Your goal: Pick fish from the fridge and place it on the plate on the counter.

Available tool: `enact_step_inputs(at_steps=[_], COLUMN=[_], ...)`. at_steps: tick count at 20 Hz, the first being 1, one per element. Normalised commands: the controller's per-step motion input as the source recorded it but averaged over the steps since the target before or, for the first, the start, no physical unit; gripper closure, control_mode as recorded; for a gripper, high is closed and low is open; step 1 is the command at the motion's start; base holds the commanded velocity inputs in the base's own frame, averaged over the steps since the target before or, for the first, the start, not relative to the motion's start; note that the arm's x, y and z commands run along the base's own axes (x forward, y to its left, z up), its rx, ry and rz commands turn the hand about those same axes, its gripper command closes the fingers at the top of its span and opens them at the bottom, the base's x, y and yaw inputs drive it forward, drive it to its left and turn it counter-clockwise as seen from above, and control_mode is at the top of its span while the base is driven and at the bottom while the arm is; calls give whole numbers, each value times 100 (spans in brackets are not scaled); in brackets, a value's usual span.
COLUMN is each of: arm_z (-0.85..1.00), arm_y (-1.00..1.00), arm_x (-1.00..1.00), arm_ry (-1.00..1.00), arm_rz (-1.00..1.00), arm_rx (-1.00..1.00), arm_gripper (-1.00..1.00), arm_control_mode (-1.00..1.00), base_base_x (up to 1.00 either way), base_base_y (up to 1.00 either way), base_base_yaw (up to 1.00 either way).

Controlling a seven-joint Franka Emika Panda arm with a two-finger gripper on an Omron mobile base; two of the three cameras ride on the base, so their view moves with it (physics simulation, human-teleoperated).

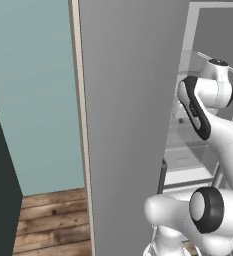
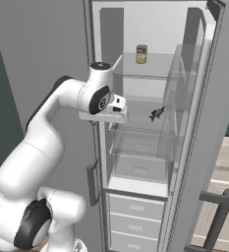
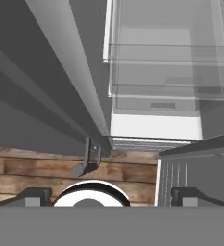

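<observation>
Looking down along the gripper (image 3: 111, 196), you see its two dark fingertips spread wide apart at the bottom of the hand view, with nothing between them but wood floor (image 3: 41, 168) and the robot's own base. Just beyond them a grey bar handle (image 3: 87, 158) hangs off the edge of the left door (image 3: 60, 81), and past that lies the pale inside of the fridge (image 3: 156, 127) with its clear shelves and a white drawer (image 3: 154, 103).

From the right base view, your arm bends up and forward so the hand sits at the front left edge of the open fridge, level with the middle shelves and pointing down. The fish (image 2: 157, 113) rests on a glass shelf (image 2: 145, 125) further in and to the right of the hand, clearly apart from it, small and dark with its thin tail up. One shelf higher, near the back, stands a can (image 2: 141, 54). Grey drawers (image 2: 135, 209) sit below the open compartment, and the right door (image 2: 209, 147) stands swung open.
</observation>
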Motion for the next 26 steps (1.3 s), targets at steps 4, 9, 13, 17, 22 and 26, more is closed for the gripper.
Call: enact_step_inputs(at_steps=[4, 9, 13, 17, 22, 26], arm_z=[-30, -31, -14, 0, 0, 0], arm_y=[-54, -48, -42, -42, -36, -29], arm_x=[0, 0, 0, 0, 9, 11], arm_ry=[-3, -10, -11, -6, -3, -3], arm_rz=[-1, -1, -5, -7, -7, -5], arm_rx=[-5, -5, -6, 0, 0, 0], arm_gripper=[-100, -100, -100, -100, -100, -100], arm_control_mode=[-100, -100, -100, -100, -100, -100], base_base_x=[0, 0, 0, 0, 0, 0], base_base_y=[0, 0, 0, 0, 0, 0], base_base_yaw=[0, 0, 0, 0, 0, 0])
